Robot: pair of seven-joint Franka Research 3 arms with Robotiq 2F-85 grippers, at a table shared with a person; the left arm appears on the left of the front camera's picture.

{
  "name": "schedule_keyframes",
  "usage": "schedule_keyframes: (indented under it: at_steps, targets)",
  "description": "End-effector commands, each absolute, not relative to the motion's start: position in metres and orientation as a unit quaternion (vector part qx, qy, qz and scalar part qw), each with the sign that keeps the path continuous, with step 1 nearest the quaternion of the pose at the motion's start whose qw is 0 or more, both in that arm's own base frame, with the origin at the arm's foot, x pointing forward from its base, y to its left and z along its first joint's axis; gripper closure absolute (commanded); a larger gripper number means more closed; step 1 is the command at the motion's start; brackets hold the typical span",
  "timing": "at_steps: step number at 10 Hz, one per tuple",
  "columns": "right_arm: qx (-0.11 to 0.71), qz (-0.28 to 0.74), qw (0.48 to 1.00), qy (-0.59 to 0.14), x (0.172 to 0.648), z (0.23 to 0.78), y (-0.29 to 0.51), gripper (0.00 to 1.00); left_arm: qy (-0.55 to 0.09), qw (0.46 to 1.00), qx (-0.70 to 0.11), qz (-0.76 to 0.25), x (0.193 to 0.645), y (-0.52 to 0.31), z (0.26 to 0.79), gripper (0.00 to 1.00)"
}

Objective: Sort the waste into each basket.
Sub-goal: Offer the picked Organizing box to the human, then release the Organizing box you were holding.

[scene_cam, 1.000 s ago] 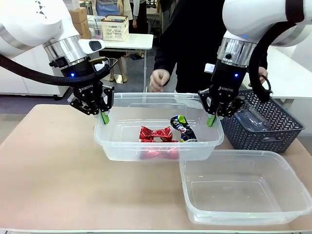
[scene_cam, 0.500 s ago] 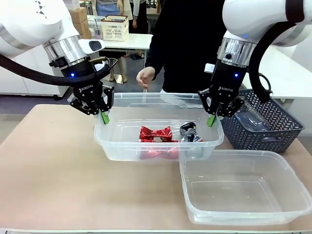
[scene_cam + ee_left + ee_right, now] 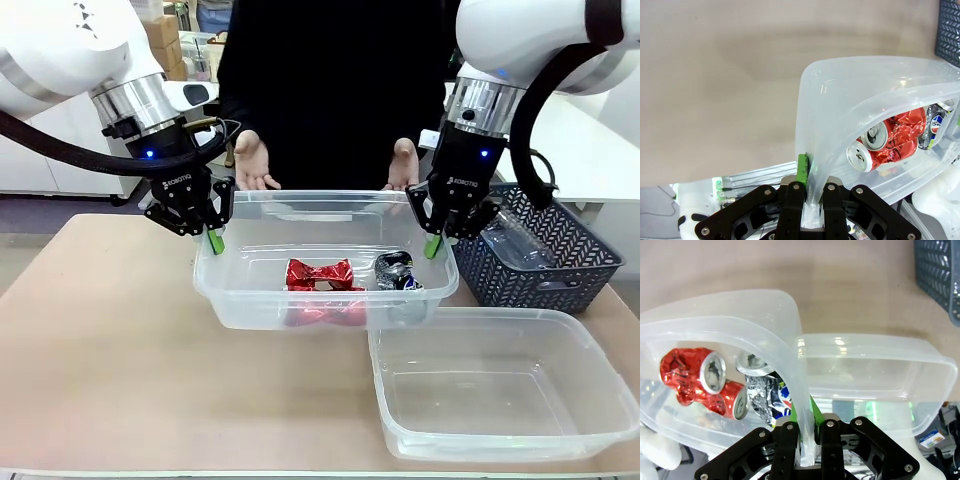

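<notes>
A clear basket is held level over the table by its two end rims. My left gripper is shut on its left rim and my right gripper is shut on its right rim. Inside lie crushed red cans and a blue and silver can. The left wrist view has the left gripper pinching the basket wall, with the red cans beyond. In the right wrist view the right gripper clamps the rim, beside a red can and the blue can.
A second clear basket sits empty at the front right. A dark grey lattice basket at the right holds a clear bottle. The person's open hands hover at the held basket's far rim.
The blue can dropped in by the person has settled flat in the held basket. The person stepped to the middle and now holds both hands open behind it. Neither arm moved.
</notes>
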State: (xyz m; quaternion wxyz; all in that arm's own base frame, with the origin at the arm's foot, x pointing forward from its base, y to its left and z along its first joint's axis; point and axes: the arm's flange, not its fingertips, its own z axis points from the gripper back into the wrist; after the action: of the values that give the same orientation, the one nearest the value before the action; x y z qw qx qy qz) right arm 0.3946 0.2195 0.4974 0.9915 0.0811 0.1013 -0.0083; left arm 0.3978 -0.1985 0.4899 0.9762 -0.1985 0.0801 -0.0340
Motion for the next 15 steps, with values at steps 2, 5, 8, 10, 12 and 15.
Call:
schedule_keyframes:
  at_steps: [2, 5, 8, 10, 12, 15]
  targets:
    - [0.071, 0.020, 0.990, 0.117, 0.472, 0.529, 0.223, 0.95, 0.071, 0.976, -0.203, -0.038, 0.459, -0.190, 0.524, 0.95]
    - [0.067, 0.032, 0.984, 0.164, 0.550, 0.526, 0.225, 0.95, 0.038, 0.978, -0.205, -0.029, 0.514, -0.167, 0.542, 0.95]
    - [0.090, 0.023, 0.980, 0.178, 0.571, 0.506, 0.219, 0.95, 0.065, 0.975, -0.211, -0.026, 0.548, -0.166, 0.523, 0.95]
    - [0.094, 0.011, 0.982, 0.163, 0.569, 0.504, 0.231, 0.95, 0.067, 0.977, -0.202, -0.021, 0.538, -0.175, 0.514, 0.95]
    - [0.094, 0.011, 0.982, 0.163, 0.569, 0.504, 0.231, 0.95, 0.067, 0.977, -0.202, -0.021, 0.538, -0.175, 0.514, 0.95]
    - [0.094, 0.011, 0.982, 0.163, 0.569, 0.504, 0.231, 0.95, 0.067, 0.977, -0.202, -0.021, 0.538, -0.175, 0.514, 0.95]
